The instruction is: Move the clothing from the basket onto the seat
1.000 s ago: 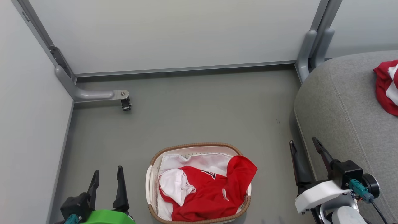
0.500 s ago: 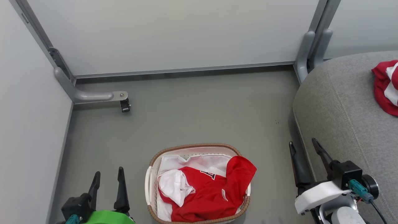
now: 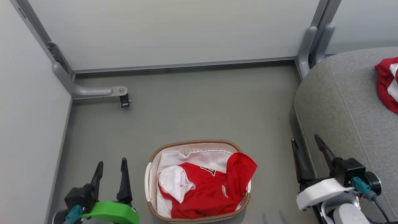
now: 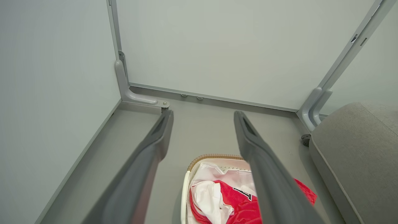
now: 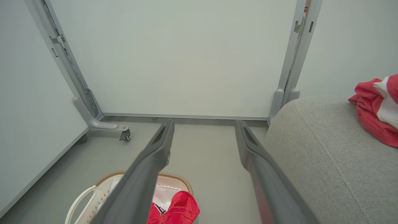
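both starting to move, nothing held. left gripper (image 3: 112,161) fingers spread, on the floor side of the basket (image 3: 192,143). right gripper (image 3: 304,139) fingers spread, between basket and seat (image 3: 342,102). red clothing (image 3: 208,193) is heaped in the basket, one fold draped over the right rim; another red piece (image 3: 385,87) is on the seat. my worry: pinching the white liner (image 3: 202,160) along with the shirt, or the draped fold snagging the rim and dragging the basket.
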You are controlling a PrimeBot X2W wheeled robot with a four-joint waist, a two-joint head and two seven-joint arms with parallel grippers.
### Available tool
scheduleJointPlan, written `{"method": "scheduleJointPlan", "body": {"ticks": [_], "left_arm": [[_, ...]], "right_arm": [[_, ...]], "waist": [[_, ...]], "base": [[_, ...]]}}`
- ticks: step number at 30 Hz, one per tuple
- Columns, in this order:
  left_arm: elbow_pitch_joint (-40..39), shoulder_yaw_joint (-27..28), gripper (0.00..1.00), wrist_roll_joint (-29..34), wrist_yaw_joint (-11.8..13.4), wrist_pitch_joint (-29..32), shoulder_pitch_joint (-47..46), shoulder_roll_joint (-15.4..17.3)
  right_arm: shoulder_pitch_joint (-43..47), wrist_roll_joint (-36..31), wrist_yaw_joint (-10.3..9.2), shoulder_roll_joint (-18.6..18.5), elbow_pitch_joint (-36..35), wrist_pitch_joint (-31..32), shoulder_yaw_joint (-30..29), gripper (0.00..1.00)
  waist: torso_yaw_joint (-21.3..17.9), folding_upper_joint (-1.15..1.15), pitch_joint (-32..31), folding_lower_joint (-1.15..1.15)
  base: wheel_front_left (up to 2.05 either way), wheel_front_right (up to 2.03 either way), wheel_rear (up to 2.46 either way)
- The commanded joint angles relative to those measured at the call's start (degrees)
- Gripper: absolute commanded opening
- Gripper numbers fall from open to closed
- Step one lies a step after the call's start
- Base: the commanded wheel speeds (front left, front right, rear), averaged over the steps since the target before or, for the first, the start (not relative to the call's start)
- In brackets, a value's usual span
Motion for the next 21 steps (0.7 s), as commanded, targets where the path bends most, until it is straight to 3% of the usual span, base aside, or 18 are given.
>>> {"method": "scheduleJointPlan", "body": {"ticks": [1,10,21], "left_arm": [[-0.3,-0.5,1.0,1.0,-0.4,0.0,-2.3,-0.1],[2.4,-7.1,1.0,5.3,-2.8,3.0,-14.8,0.2],[18.4,-21.5,1.0,8.9,-5.3,12.2,-30.4,1.0]], "right_arm": [[-1.1,-0.5,-0.08,-0.2,-0.6,-0.3,-0.5,1.0],[-7.5,-2.4,-0.08,-0.2,-4.2,-0.3,-3.2,1.0],[-18.1,-1.9,-0.08,-0.2,-8.1,-0.3,-3.3,1.0]], "waist": [[-0.1,0.0,1.2,0.0],[-1.7,0.0,11.7,0.0],[-7.4,0.0,28.8,0.0]], "base": [[0.0,0.0,0.0],[0.0,0.0,0.0],[0.0,0.0,0.0]]}}
